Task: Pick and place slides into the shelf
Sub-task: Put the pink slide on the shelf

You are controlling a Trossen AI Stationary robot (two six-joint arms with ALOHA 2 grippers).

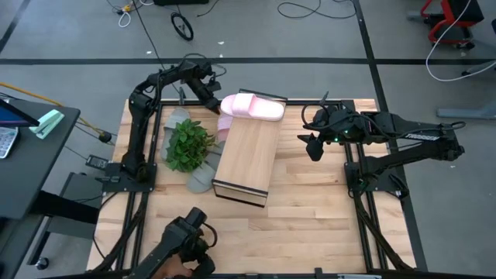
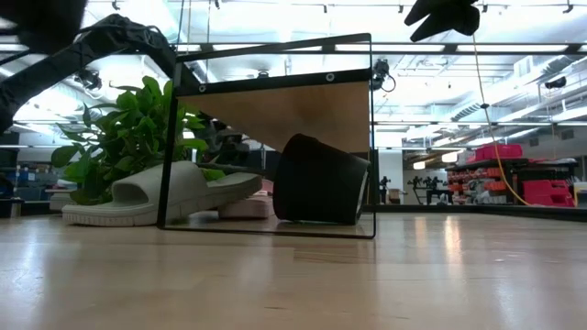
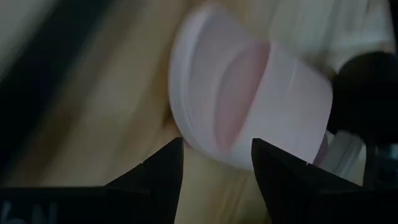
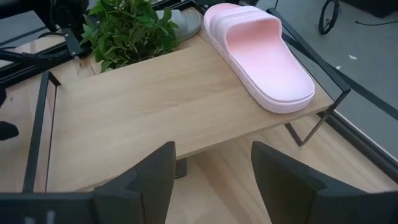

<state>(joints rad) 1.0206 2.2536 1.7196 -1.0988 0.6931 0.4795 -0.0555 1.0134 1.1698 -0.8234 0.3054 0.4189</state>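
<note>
A: Pink slide [image 1: 253, 107] lying flat across far end of shelf [image 1: 246, 155]. Left gripper [image 1: 212, 104] just beside its toe end, jaws apart, nothing held.

B: Right gripper [image 1: 313, 144] parked off shelf's right, spread, empty. Next: close left on second pink slide beside shelf, no nudging first one. Then grey slide [image 1: 203, 177].

The pale pink foam slide [image 4: 261, 53], lying just ahead of the right tool [image 4: 211, 180], looks smooth and matt, with soft moulded ridges along its sole. It rests on the shelf's light-wood plank top [image 4: 161, 106], which shows fine straight grain and a dull satin finish, framed by thin black metal bars. The grey foam slide [image 2: 160, 194] looks equally matt. The butcher-block wooden table [image 2: 293, 284] carries a faint sheen. The tool's dark fingers [image 4: 149, 177] look like matt plastic.
</note>
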